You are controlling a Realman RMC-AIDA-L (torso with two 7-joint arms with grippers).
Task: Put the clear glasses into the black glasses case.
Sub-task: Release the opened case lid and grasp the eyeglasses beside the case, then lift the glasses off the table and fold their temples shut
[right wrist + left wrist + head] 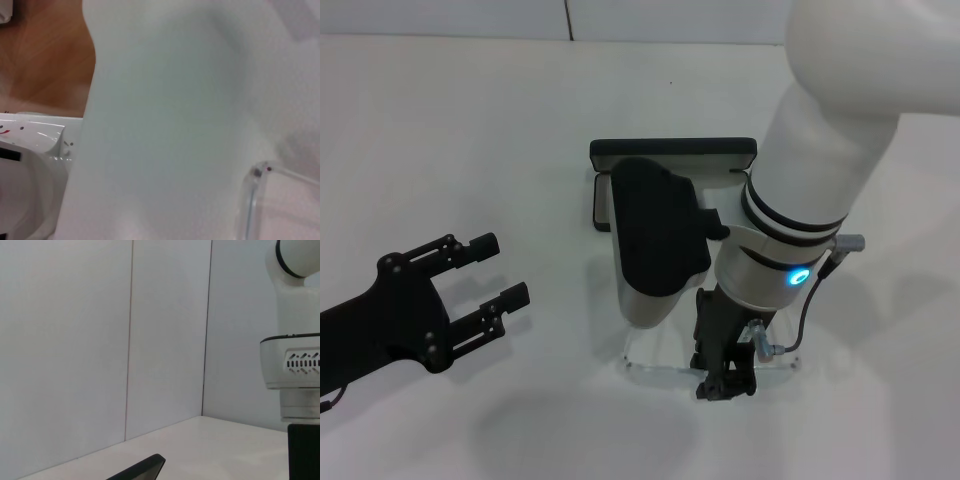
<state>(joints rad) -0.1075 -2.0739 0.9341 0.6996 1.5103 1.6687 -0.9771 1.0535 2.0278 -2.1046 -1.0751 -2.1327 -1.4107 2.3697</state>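
Reaching down over the near edge of the white table (470, 120) with my right arm, wrist pointed at the surface. Big white forearm blocks most of the middle of the head view.

Black glasses case (675, 150) sits open at centre-far, lid raised toward the far side, most of its tray hidden behind my arm. Clear glasses (655, 362) lie flat on the table just near of the case, between it and me; only the pale frame outline shows. The right wrist view catches one hinge corner and a thin clear arm, close to the camera.

Right gripper (725, 385) is down at the middle of the glasses, touching or just about touching the frame. Its fingers are parted; cannot tell whether they have the frame.

Left gripper (498, 270) hovers off at near-left, fingers spread, holding nothing, well apart from both items.

Step in hand, as I judge it: getting a hold on the glasses. To do it well: pinch the frame lightly, lift level, then carry far-ward and lower into the open tray, arms folded clear of the hinge.
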